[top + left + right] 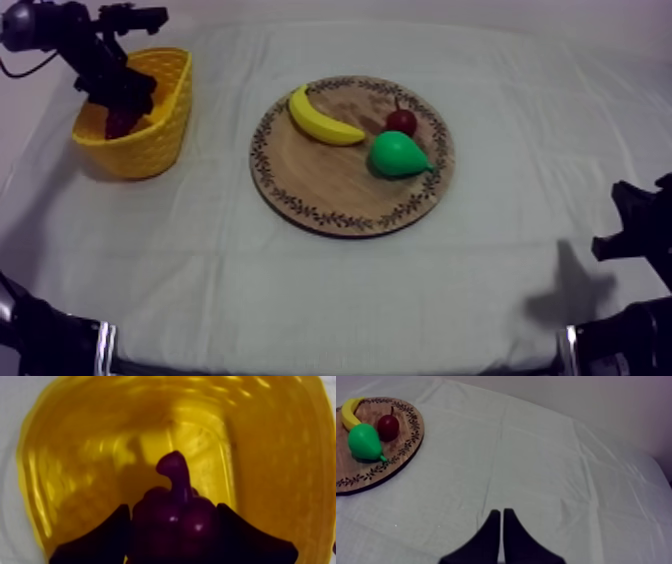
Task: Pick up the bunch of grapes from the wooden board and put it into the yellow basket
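My left gripper hangs inside the mouth of the yellow basket at the table's far left, shut on the purple bunch of grapes. Seen from the left wrist, the grapes sit between my two black fingers, stem up, over the basket's yellow floor. The round wooden board lies mid-table with a banana, a green pear and a small red fruit on it. My right gripper is shut on nothing, low over bare cloth at the right.
In the right wrist view the board with the pear, small red fruit and banana lies well off from the fingers. Wrinkled cloth spreads between board and basket and across the table's right side.
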Tool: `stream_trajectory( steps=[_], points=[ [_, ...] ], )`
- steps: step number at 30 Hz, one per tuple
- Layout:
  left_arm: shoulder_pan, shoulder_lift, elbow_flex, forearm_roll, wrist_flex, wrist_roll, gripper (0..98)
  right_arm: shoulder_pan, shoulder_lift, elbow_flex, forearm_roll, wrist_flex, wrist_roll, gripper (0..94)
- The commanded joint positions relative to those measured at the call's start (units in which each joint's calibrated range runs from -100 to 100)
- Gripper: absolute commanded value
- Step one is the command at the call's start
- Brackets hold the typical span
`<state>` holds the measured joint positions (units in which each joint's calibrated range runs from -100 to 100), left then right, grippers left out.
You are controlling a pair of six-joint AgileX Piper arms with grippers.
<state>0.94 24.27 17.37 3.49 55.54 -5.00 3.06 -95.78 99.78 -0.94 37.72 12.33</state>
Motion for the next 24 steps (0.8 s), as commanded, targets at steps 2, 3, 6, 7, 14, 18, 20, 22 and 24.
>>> stream_trajectory(
  steps=[2, 3, 6, 7, 14, 18, 20, 22, 24],
  points=[
    [0.2, 0.0, 0.2, -0.01, -0.2, 0.0, 41.8, 0.0, 0.0, 0.0, 0.0, 0.0, 0.0, 0.3],
    [0.3, -0.1, 0.3, 0.02, -0.3, 0.0, 41.7, 0.0, 0.0, 0.0, 0.0, 0.0, 0.0, 0.3],
    [0.4, -0.5, 0.7, 0.44, -1.0, -0.3, 48.8, 0.0, 0.0, 0.0, 0.0, 0.0, 0.0, 0.3],
    [0.5, -0.8, 0.9, 0.63, -1.4, -0.4, 56.3, 0.0, 0.0, 0.0, 0.0, 0.0, 0.0, 0.3],
    [0.5, -3.8, 3.0, 0.99, -3.6, 0.3, 89.1, 0.0, 0.0, 0.0, 0.0, 0.0, 0.0, 0.3],
    [0.4, -5.6, 4.0, 1.03, -4.1, 0.4, 92.0, 0.0, 0.0, 0.0, 0.0, 0.0, 0.0, 0.3],
    [0.4, -6.5, 4.6, 1.04, -4.3, 0.3, 92.1, 0.0, 0.0, 0.0, 0.0, 0.0, 0.0, 0.3],
    [0.4, -7.6, 5.3, 1.05, -4.4, 0.3, 91.8, 0.0, 0.0, 0.0, 0.0, 0.0, 0.0, 0.3],
    [0.3, -9.0, 6.3, 1.06, -4.4, 0.3, 91.1, 0.0, 0.0, 0.0, 0.0, 0.0, 0.0, 0.3]
  ],
)
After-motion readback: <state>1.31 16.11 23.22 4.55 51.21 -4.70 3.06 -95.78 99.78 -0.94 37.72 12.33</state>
